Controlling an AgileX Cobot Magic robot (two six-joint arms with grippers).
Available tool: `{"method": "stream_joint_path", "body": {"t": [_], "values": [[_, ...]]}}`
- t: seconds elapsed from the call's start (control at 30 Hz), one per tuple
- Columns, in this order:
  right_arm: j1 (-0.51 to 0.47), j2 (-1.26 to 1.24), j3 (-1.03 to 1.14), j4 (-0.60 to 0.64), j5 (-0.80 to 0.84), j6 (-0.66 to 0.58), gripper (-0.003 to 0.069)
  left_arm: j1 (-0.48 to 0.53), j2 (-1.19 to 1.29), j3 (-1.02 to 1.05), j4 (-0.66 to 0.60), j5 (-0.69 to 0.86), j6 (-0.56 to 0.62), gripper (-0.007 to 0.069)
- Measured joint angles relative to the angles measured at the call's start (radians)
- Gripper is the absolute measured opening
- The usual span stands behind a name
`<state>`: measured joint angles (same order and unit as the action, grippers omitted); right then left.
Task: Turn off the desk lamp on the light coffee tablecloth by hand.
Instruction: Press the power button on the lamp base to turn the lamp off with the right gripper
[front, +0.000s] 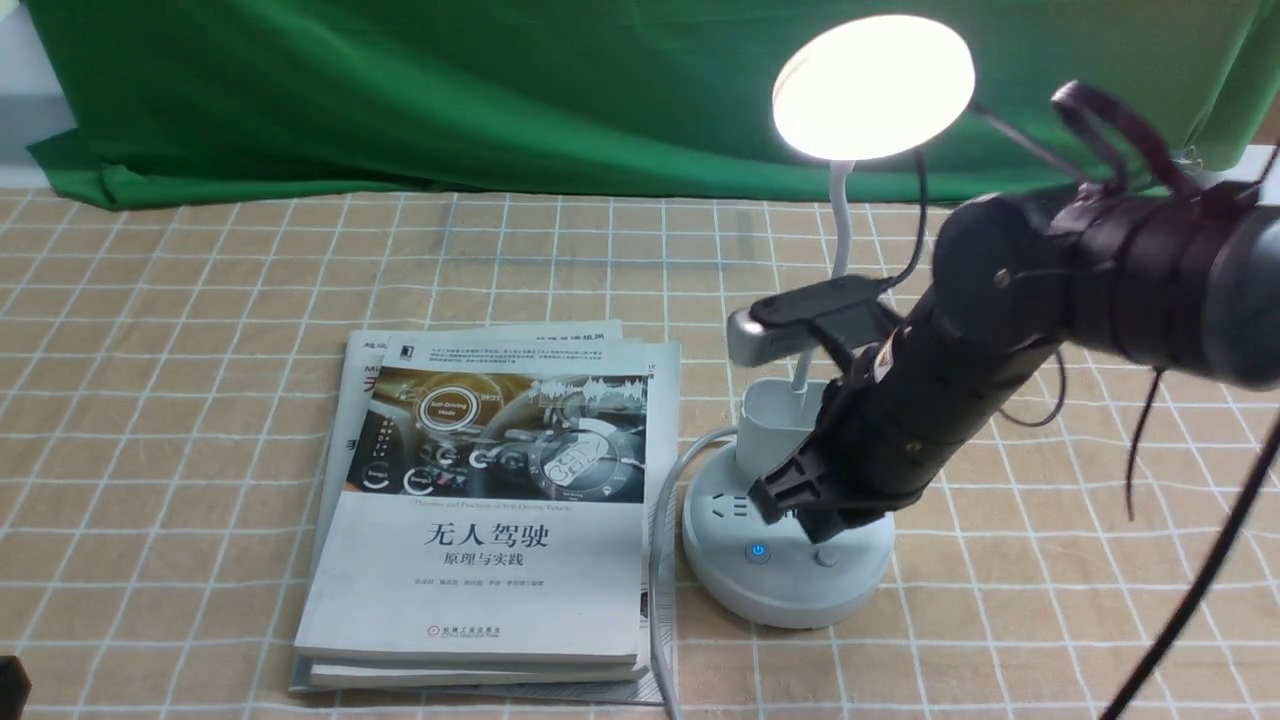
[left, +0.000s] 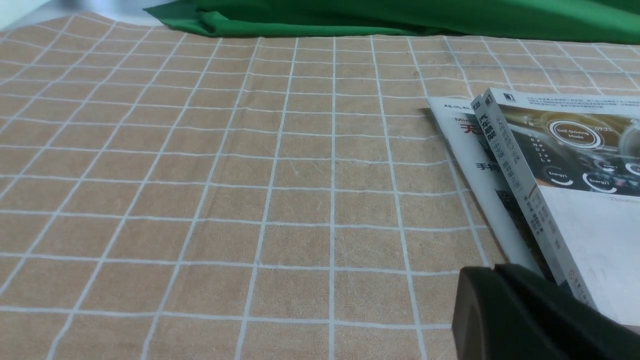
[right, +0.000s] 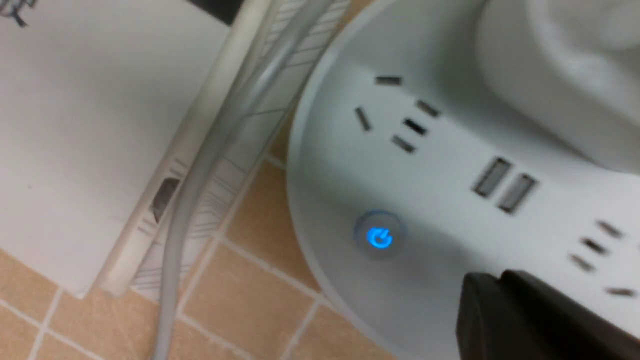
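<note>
Lighting up in bright white at the flat disc head (front: 873, 88) of the desk lamp (front: 790, 580), and standing upright on the light coffee tablecloth (front: 200, 300), just to the right of a stack of books (front: 480, 590) in the front view. Rising from an oval cup (front: 768, 415) on a thin, bendy white neck (front: 842, 225). Glowing blue at the power button (front: 757, 552) on the front of the round socket base, with a plain second button (front: 825, 556) sitting beside it.

Reaching in from the right with the black right arm (front: 1000, 270), and tilting the right claw (front: 812, 515) down over the socket base, behind the two buttons. Holding that claw narrow, tips together, with nothing between them; not showing clearly whether it is touching the base. Trailing black cables (front: 1205, 560) along the arm.

Holding the left claw (left: 492, 270) narrow too, tips together and empty, near the books in the left wrist view.

Running a grey cord (front: 657, 560) between the books and the base, lying along the edge of the stack. Hanging a green cloth (front: 500, 120) behind the tablecloth.
</note>
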<state>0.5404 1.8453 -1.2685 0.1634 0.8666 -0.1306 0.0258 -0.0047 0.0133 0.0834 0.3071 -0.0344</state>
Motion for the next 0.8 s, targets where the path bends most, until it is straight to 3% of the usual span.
{"method": "stream_joint_path", "body": {"t": [0.4,0.8], "values": [[0.009,0.047,-0.004,-0.025,-0.03,0.026,0.0037,0.0,0.0,0.0,0.0,0.0,0.0,0.0004],[0.011,-0.065,0.003,-0.057,0.01,0.037,0.0037,0.0,0.0,0.0,0.0,0.0,0.0,0.0004]]}}
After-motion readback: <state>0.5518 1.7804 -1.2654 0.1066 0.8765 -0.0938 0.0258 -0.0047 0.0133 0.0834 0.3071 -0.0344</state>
